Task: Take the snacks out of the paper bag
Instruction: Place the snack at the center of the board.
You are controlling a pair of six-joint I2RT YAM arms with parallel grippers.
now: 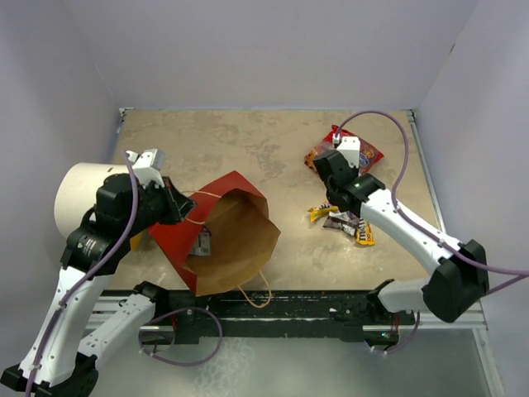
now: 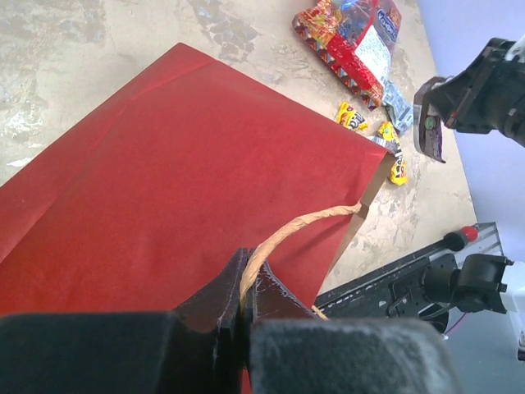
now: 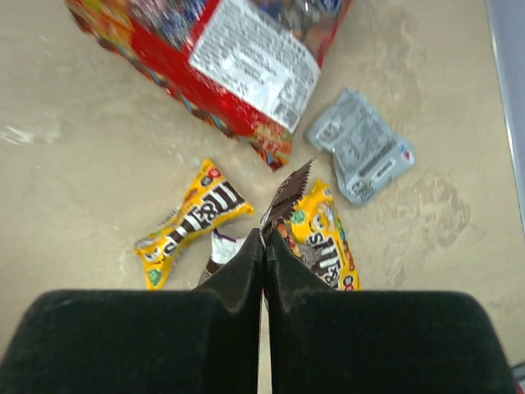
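Observation:
The paper bag (image 1: pixel 231 240) lies on its side at centre-left, red outside, its brown mouth open toward the front. A small packet (image 1: pixel 201 242) shows inside it. My left gripper (image 1: pixel 176 204) is shut on the bag's tan string handle (image 2: pixel 303 226), above its red side (image 2: pixel 164 180). My right gripper (image 3: pixel 264 240) is shut on the corner of a brown candy pack (image 3: pixel 289 190) and holds it above the table. Below it lie two yellow candy packs (image 3: pixel 190 220) (image 3: pixel 326 240), a silver-grey packet (image 3: pixel 361 148) and a red snack bag (image 3: pixel 221 66). In the top view the right gripper (image 1: pixel 332 178) hangs beside the red snack bag (image 1: pixel 368 153).
A white cylinder (image 1: pixel 78 194) stands at the far left behind my left arm. A black rail (image 1: pixel 273 302) runs along the table's front edge. White walls close in the back and sides. The candy packs (image 1: pixel 343 219) lie right of the bag.

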